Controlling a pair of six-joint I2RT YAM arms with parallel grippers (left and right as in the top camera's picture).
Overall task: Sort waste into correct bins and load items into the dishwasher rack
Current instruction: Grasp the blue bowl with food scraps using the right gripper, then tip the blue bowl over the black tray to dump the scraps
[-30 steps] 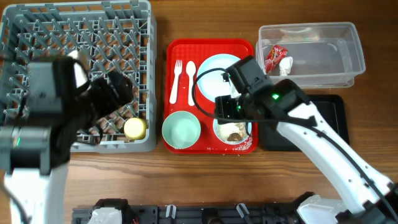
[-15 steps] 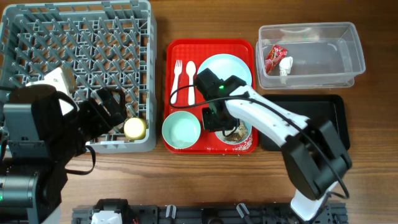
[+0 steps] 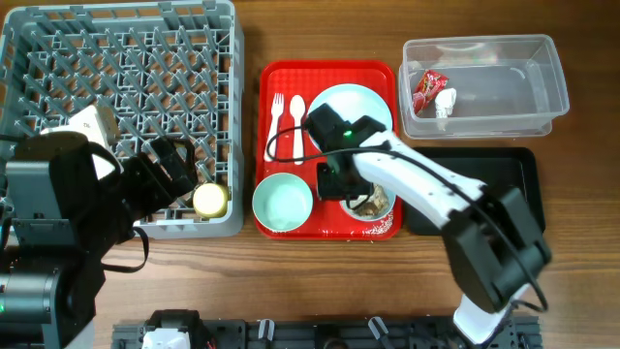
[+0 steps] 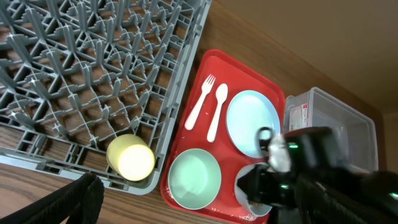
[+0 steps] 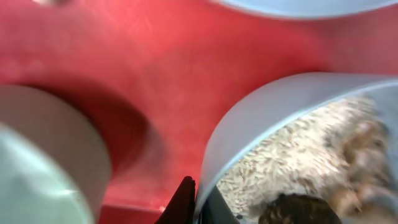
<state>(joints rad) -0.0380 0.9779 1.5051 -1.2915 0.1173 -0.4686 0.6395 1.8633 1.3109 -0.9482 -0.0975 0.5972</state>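
My right gripper (image 3: 335, 182) (image 5: 198, 202) is shut on the left rim of a pale blue-green bowl (image 3: 376, 202) (image 5: 261, 118) holding beige rice crumbs (image 5: 305, 158) with brown bits. This bowl stands on the red serving tray (image 3: 281, 78), next to an empty bowl (image 3: 283, 203) (image 4: 194, 176). A pale blue plate (image 3: 363, 102), white fork (image 3: 274, 126) and spoon (image 3: 296, 124) lie behind them. A yellow cup (image 3: 210, 200) (image 4: 130, 158) sits in the grey dishwasher rack (image 3: 126, 58), near corner. My left gripper (image 3: 172, 163) hovers open beside the cup, holding nothing.
A clear tub (image 3: 523, 92) at the back right holds a red-and-white wrapper (image 3: 427, 90) and a white scrap (image 3: 445, 103). A shallow black tray (image 3: 513, 194) lies in front of it, just right of the red tray.
My right gripper has come down at the food bowl and closed on its left rim. The left arm drew back slightly toward the rack's near corner, then held still.
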